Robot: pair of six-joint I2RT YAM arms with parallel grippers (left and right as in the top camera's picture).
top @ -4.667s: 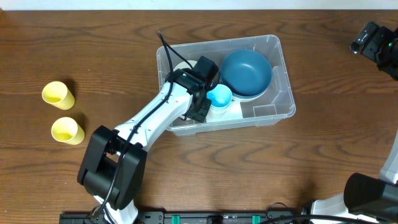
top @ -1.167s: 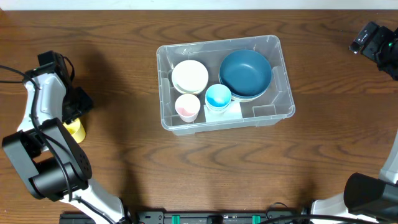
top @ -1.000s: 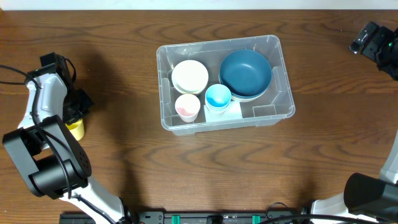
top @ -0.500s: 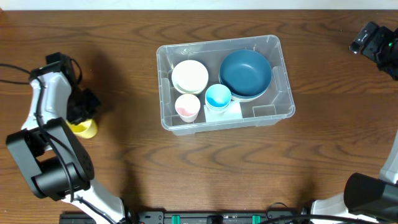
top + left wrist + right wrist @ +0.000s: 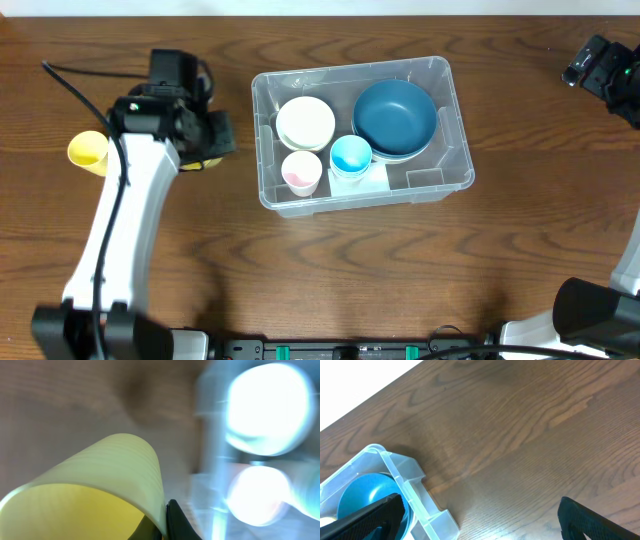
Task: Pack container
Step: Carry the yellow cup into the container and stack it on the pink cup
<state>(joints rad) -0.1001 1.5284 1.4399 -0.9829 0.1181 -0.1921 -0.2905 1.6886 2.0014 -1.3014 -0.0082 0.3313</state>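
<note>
Clenched on 1 yellow cup (image 5: 95,475), my left gripper (image 5: 210,148) has swung in beside the container (image 5: 262,150), ready to pack.

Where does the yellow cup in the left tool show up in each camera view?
Overhead: held yellow cup, just left of the container, mostly hidden.
Left wrist: fills lower left; container blurred at right.
Right wrist: not in it; container corner lower left.
Shared landmark: the container.
</note>
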